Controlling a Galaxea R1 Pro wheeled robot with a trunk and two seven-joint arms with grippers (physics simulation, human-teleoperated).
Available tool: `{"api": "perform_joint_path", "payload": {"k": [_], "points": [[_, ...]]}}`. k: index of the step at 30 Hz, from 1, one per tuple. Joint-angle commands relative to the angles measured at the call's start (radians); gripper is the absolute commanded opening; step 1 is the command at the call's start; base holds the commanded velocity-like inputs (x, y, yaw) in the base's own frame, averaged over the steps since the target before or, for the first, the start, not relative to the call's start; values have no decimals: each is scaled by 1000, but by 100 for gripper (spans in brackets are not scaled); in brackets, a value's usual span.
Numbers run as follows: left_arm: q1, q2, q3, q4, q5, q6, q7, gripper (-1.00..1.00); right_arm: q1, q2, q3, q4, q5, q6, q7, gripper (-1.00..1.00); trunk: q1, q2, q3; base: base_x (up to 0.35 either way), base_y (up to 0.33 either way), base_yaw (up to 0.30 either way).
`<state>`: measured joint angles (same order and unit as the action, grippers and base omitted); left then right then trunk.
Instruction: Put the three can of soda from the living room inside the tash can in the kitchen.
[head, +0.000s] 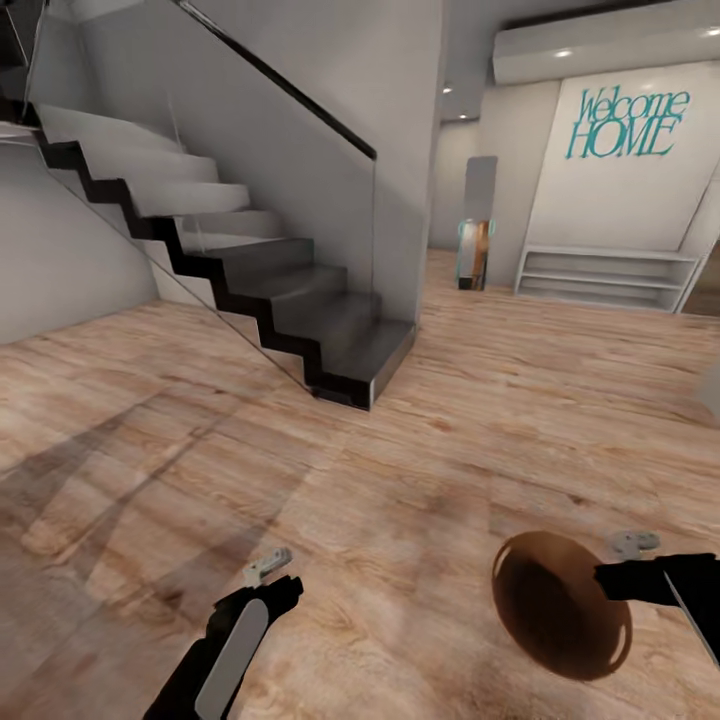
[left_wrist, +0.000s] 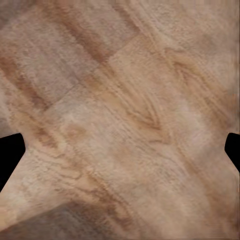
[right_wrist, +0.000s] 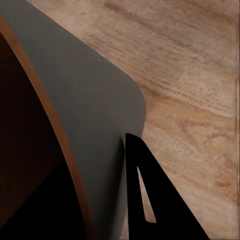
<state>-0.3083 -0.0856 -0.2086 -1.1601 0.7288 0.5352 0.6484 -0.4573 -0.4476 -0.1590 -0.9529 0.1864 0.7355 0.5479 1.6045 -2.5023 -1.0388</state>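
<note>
The tash can (head: 558, 606), a round bin with a dark brown inside, hangs tilted above the wood floor at the lower right of the head view, its mouth facing the camera. My right gripper (head: 606, 580) is shut on its rim. In the right wrist view, one black finger (right_wrist: 150, 200) lies against the outside of the can's wall (right_wrist: 85, 90), and the other is hidden in the dark inside. My left gripper (head: 275, 585) is open and empty over bare floor, with its fingertips (left_wrist: 10, 150) spread wide. The cans of soda are out of view.
A dark staircase (head: 290, 300) with a glass balustrade rises at the left. Beyond it, a white wall with "Welcome HOME" (head: 625, 125) stands over a low white shelf (head: 605, 280). A narrow upright panel (head: 478, 225) stands beside a passage. Light wood floor (head: 450, 440) stretches ahead.
</note>
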Motion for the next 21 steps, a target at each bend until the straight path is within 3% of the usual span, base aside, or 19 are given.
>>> {"api": "perform_joint_path", "payload": {"k": [1,5,11,14,15,17,21], "points": [[3,-2,-3,3,1,-2,-1,100,7,-1,-9,-42,-18,2,3,-100,0,0,4,0,0,-293],[13,-5,-6,17,1,-9,-4,100,17,-3,-18,-58,-19,3,3,-100,-2,1,20,0,0,-293],[18,-5,-30,62,0,-48,-7,100,45,-10,-67,-56,-11,1,4,-100,-2,1,20,0,0,-293],[18,-4,-43,68,1,-54,-7,100,59,-58,-72,-37,-10,2,30,-100,-2,1,20,0,0,-293],[18,-4,-46,69,1,-54,-7,100,62,-81,-74,-15,-8,2,86,-100,-2,1,20,0,0,-293],[18,-4,-48,70,1,-55,-8,100,64,-97,-76,16,-5,1,135,-100,-2,1,20,0,0,-293],[18,-2,-49,72,1,-55,-9,100,63,-106,-77,51,-4,-3,160,-100,-2,1,20,0,0,-293]]}}
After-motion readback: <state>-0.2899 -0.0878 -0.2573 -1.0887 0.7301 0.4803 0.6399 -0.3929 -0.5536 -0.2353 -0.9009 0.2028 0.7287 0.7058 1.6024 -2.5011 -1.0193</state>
